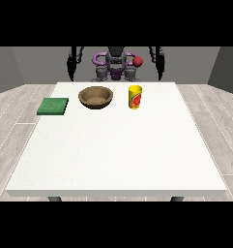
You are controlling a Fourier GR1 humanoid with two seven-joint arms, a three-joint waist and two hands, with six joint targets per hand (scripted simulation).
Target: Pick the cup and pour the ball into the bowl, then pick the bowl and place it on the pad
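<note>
A yellow cup [135, 97] with a red label stands upright on the white table [118, 155], near its far edge. A small red ball shows behind the table, beside the robot's torso; the inside of the cup is hidden. To the cup's left sits a brown bowl [95, 97], which looks empty. A flat green pad [53, 106] lies at the table's far left edge. Both arms hang down beside the robot's body behind the table. The hand at the view's left [71, 73] and the hand at the view's right [160, 72] are far from the cup and bowl, touching nothing.
The robot's torso [116, 68] stands behind the table's far edge, with a red ball beside its shoulder. Grey floor surrounds the table. Nothing else lies on the tabletop besides cup, bowl and pad.
</note>
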